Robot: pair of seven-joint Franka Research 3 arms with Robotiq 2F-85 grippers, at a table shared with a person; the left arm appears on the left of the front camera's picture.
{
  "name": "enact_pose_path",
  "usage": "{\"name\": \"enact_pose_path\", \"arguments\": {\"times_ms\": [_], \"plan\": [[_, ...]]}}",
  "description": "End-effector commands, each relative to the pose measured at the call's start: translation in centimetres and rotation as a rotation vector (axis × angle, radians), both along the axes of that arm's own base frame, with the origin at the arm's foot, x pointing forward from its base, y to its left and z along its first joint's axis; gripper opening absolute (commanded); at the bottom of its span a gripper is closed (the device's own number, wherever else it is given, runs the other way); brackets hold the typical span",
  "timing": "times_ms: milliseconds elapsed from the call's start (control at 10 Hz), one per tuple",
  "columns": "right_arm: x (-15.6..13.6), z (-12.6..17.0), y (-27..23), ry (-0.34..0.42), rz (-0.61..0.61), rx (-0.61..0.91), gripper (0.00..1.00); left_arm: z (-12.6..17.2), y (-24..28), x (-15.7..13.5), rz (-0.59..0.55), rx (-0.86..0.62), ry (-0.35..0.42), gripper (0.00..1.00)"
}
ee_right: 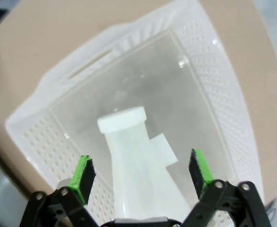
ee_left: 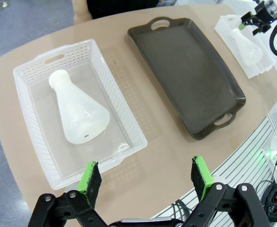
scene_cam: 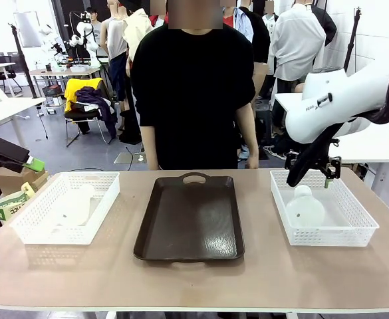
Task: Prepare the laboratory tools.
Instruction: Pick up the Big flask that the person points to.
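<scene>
The right claw [ee_right: 140, 170] hangs wide open over the right flask [ee_right: 131, 156], which lies in the right basket [ee_right: 214, 85]. Pinched on its slick cone (it tapers), the flask could squirt free. The left claw [ee_left: 145, 177], equally wide, hovers high and well away from the left flask [ee_left: 79, 111], which lies in the left basket [ee_left: 29, 71].

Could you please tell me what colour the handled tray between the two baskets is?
The tray is a glossy dark brown, clearest in the front view.

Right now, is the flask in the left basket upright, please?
No, tipped: the flask lies on its side in the basket.
</scene>
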State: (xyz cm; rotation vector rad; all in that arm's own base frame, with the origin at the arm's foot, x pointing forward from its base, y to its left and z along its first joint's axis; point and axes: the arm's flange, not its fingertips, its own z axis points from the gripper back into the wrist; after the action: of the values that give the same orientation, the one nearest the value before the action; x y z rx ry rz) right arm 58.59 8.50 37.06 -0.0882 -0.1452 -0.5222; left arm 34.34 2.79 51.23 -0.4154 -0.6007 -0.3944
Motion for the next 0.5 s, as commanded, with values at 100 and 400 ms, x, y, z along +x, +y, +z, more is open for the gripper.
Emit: {"name": "enact_pose_path", "arguments": {"times_ms": [100, 400], "plan": [[1.4, -1.6, 0.0, -0.012, -0.023, -0.023, 1.00, 0.0, 0.3, 0.0, -0.011, 0.004, -0.004, 1.00], [1.5, -2.9, 0.4, -0.025, -0.015, -0.020, 1.00, 0.0, 0.3, 0.0, -0.011, 0.004, -0.004, 1.00]]}}
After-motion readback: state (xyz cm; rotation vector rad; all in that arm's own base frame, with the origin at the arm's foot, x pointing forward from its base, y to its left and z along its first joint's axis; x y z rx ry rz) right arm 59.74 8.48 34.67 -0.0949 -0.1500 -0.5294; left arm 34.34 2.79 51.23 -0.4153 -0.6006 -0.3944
